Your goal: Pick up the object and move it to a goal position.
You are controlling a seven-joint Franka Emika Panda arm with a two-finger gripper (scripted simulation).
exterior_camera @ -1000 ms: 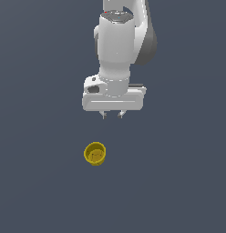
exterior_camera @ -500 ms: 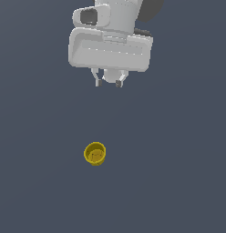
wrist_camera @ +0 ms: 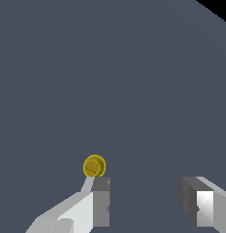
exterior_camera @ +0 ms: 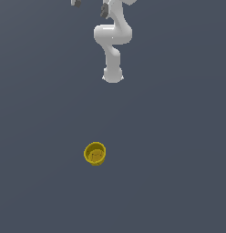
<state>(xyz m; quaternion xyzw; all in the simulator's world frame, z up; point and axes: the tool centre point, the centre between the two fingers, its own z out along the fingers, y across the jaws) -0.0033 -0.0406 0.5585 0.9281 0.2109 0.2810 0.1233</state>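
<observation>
Yellow cup [exterior_camera: 95, 153] upright on grey tabletop [exterior_camera: 178, 159], rim up, hollow inside visible, well apart from white arm [exterior_camera: 112, 43] at far end in exterior view. Claw [wrist_camera: 144, 207] spread wide, holding nothing, high above surface; cup [wrist_camera: 94, 166] far below in wrist view.

A small yellow cup-shaped container [exterior_camera: 95, 153] [wrist_camera: 94, 166] with a round rim and hollow inside stands upright, mouth up, alone on the dark grey surface, nothing touching it.
</observation>
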